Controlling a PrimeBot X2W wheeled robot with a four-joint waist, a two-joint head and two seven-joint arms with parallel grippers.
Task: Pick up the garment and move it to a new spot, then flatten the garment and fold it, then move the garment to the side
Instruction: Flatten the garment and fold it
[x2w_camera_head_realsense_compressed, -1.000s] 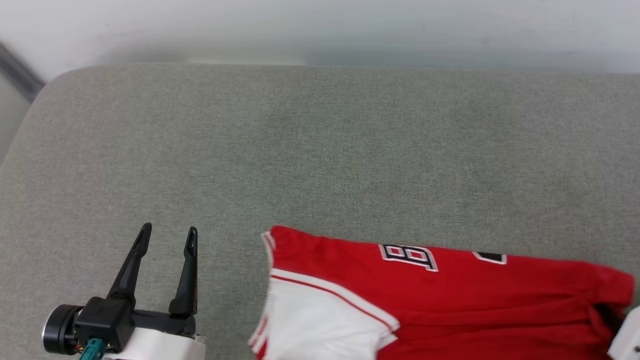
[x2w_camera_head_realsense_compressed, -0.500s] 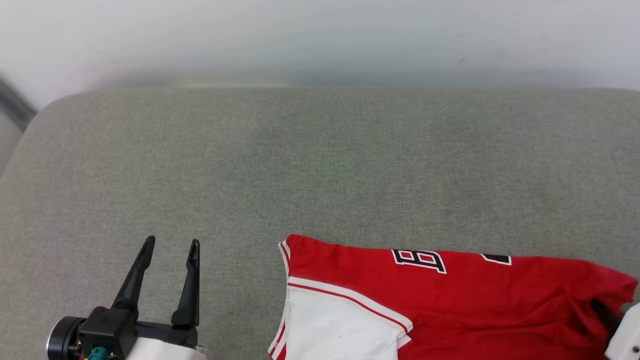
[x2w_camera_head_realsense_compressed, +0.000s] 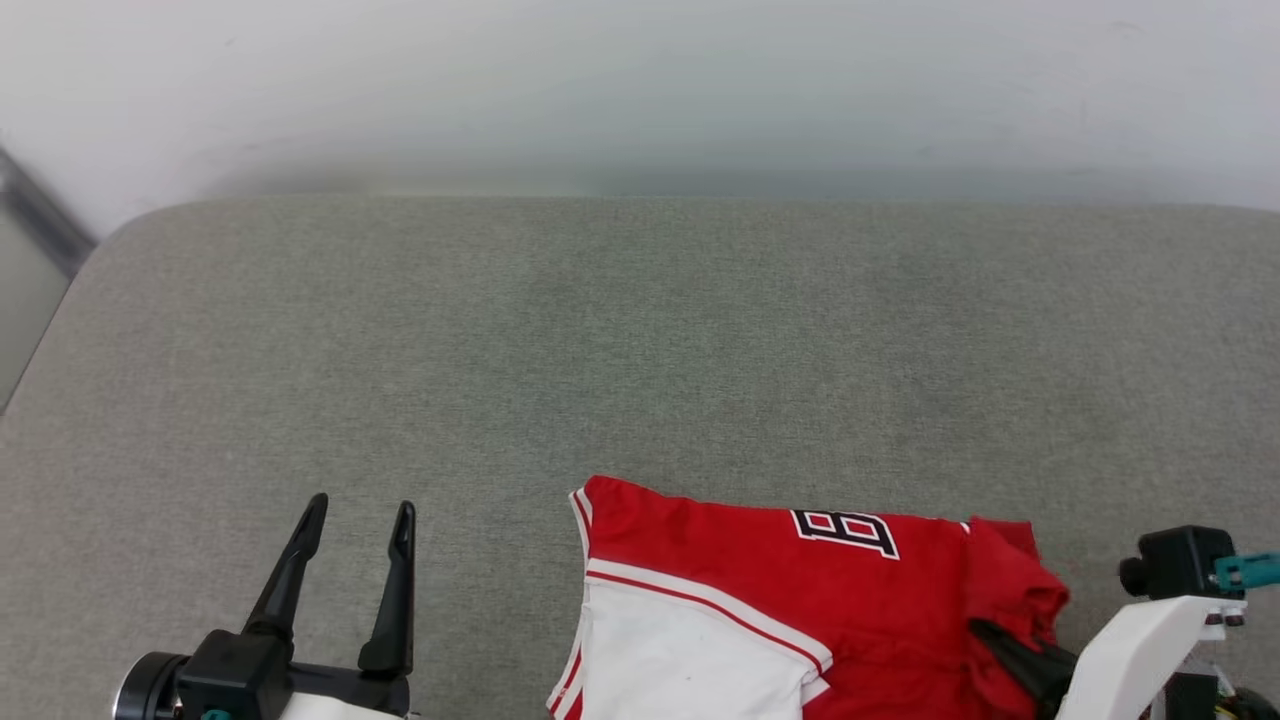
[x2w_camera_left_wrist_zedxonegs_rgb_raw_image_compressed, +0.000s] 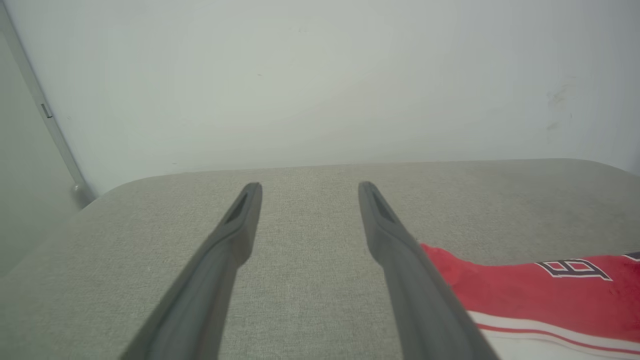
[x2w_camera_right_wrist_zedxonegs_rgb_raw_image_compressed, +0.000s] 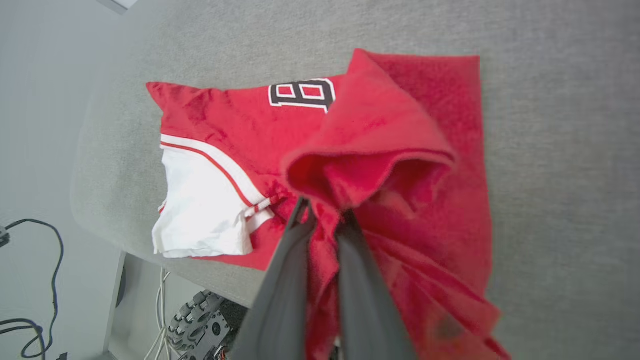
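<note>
- Pinching a bunched red fold, head view: right gripper (x2w_camera_head_realsense_compressed: 985, 632) sits at lower right, jaws shut on the garment (x2w_camera_head_realsense_compressed: 760, 570). The cloth's right end is heaped over itself. The rest lies flat along the near edge of the grey cushion (x2w_camera_head_realsense_compressed: 640, 350), white sleeve (x2w_camera_head_realsense_compressed: 680, 660) toward the robot's left. Left gripper (x2w_camera_head_realsense_compressed: 361, 502) hovers above bare cushion, well apart from the cloth.
- Left wrist view: left gripper (x2w_camera_left_wrist_zedxonegs_rgb_raw_image_compressed: 308, 185) has jaws spread wide w/ nothing between them. The garment (x2w_camera_left_wrist_zedxonegs_rgb_raw_image_compressed: 525, 285) lies beside & beyond the right-hand finger, lettering showing, pale wall (x2w_camera_left_wrist_zedxonegs_rgb_raw_image_compressed: 320, 75) behind.
- Right wrist view: right gripper (x2w_camera_right_wrist_zedxonegs_rgb_raw_image_compressed: 322, 210) has its fingers clamped on a thick red wad, so several layers are likely caught. A loose hood of fabric arches just past the tips. The sleeve end lies flat nearer the cushion's edge.
- Handling, as judged: light, soft, limp jersey; no slip risk but it droops & drags and won't hold shape. Best holds are hem corners or shoulder seams, one per gripper, since a mid-cloth pinch like this bunches it.
</note>
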